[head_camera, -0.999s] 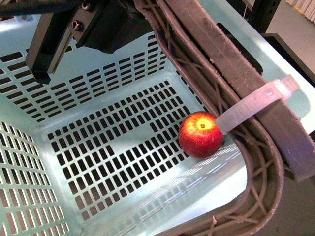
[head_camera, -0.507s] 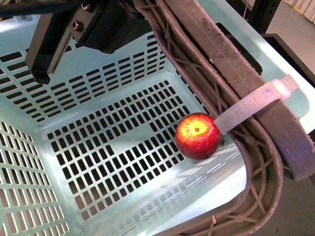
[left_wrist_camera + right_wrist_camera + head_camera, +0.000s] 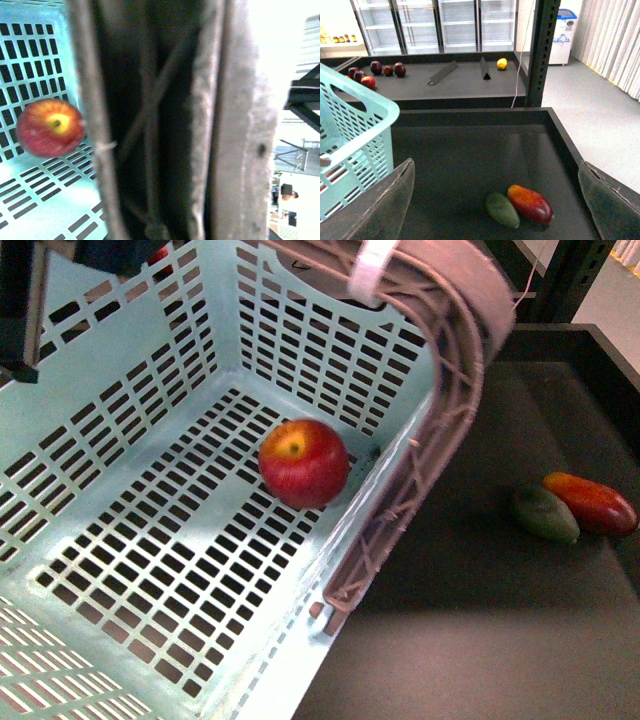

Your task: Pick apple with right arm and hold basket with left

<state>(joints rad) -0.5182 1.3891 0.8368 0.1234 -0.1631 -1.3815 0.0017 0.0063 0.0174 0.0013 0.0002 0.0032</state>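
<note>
Black tray flooring (image 3: 470, 570) is left bare between the basket's (image 3: 120, 440) right-hand handle (image 3: 400, 500) and the green fruit (image 3: 546, 513), which lies just beside the mango (image 3: 592, 502) near the raised right edge. The apple (image 3: 303, 462) is seen on the slotted basket floor, close to the wall under that handle. The right gripper (image 3: 496, 167) is held spread wide over bare tray with nothing in it. The left gripper (image 3: 18, 315) is shown only as a dark blur at the far basket wall, so its grip cannot be told.
</note>
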